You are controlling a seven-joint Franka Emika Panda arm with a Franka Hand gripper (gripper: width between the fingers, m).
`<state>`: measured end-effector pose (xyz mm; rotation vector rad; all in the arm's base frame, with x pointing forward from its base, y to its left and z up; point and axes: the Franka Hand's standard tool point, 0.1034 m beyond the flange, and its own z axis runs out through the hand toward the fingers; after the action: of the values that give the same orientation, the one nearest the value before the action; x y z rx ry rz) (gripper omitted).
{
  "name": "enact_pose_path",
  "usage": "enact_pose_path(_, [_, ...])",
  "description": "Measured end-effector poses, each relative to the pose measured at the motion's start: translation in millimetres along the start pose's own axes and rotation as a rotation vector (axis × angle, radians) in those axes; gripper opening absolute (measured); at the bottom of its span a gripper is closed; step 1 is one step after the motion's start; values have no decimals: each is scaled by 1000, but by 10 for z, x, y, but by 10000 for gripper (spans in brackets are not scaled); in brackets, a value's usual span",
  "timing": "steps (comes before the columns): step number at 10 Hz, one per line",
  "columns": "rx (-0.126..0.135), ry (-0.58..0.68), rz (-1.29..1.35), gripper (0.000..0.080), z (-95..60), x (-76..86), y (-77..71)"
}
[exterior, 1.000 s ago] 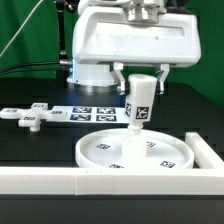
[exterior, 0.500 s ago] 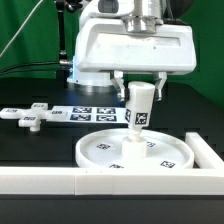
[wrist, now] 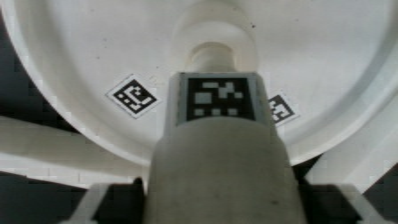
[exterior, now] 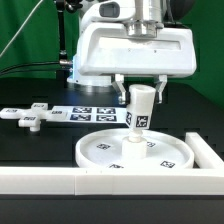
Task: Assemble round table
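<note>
Overhead, arm tilted, jaws closed tight around leaning post point(exterior: 140, 108) above disc point(exterior: 105, 152).

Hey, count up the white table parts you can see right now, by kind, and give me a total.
Round disc: 1
Cylindrical post, held at a lean over the disc in the end effector: 1
Cross-shaped piece, lying apart on the exterior view's left: 1
Total: 3

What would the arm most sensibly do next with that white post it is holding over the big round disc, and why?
Probably let go of the post. The gripper is shut on its top, and the post leans with its foot at the middle of the disc, so it looks placed but perhaps not yet fastened.
</note>
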<state>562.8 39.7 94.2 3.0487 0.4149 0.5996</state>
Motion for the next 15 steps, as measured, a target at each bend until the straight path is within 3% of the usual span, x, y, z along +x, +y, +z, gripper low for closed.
enact_pose_path(9, [3,-15,-1,409,119,-89,-12])
enact_pose_path(11, [3,-9,-6,609,92,-58,-26])
enact_pose_path(15, [4,-12,-20,648,-172,101,26])
